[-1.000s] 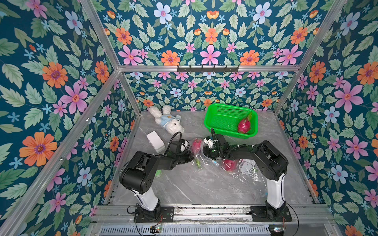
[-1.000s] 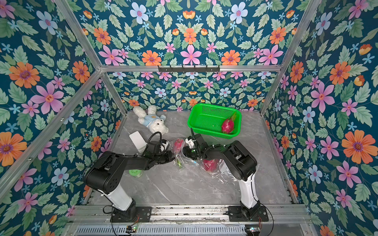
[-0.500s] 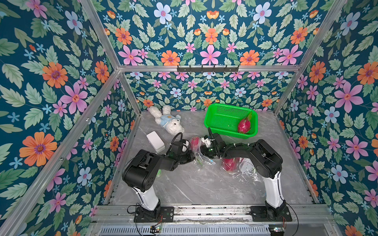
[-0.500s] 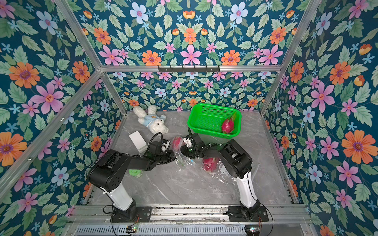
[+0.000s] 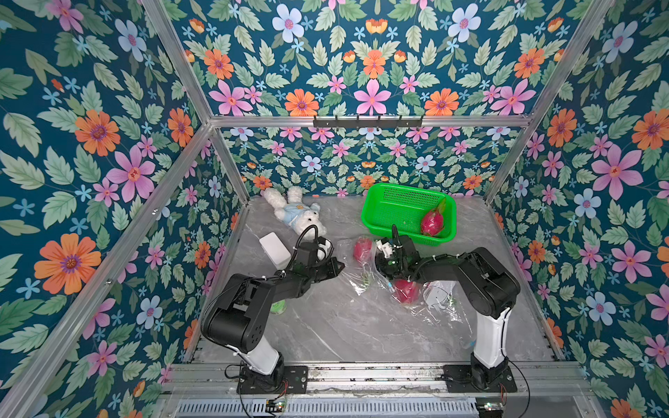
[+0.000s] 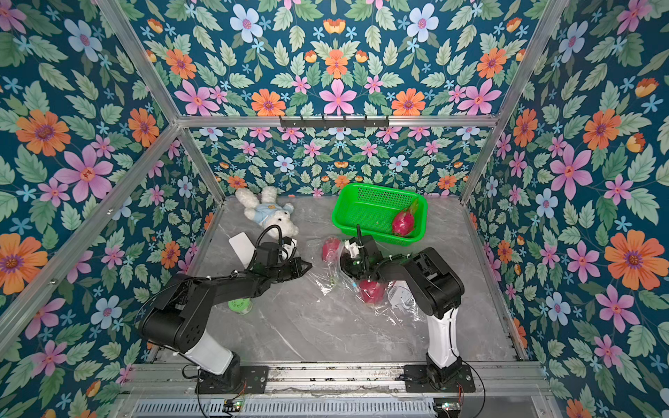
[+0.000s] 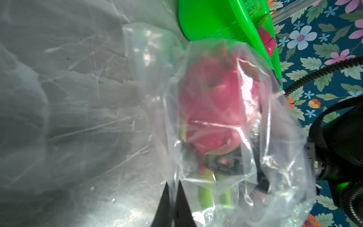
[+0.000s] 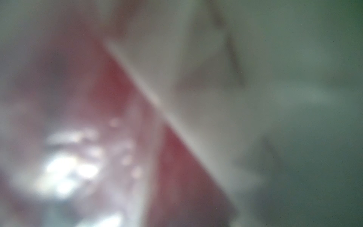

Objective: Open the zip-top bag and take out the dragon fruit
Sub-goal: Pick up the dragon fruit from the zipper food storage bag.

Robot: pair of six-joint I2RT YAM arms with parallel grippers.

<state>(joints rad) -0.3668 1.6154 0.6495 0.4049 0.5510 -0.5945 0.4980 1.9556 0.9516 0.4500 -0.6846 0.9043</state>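
Nearest, an oval magenta-pink dragon fruit [image 5: 405,292] lies in the clear zip-top plastic bag [image 5: 353,284] under the right arm [image 5: 470,267]. The left gripper [image 7: 173,185] is clamped on the slippery film. The right gripper [image 5: 378,260] sits by a second bagged fruit [image 5: 362,249], grip unreadable. Farthest, a third fruit [image 5: 432,221] rests in the green plastic basket [image 5: 371,213]. They look firm, hefty; probably best clasped mid-body.

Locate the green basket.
In both top views the green basket sits at the far end, right of the plush toy and just beyond the zip-top bag; one dragon fruit lies inside.
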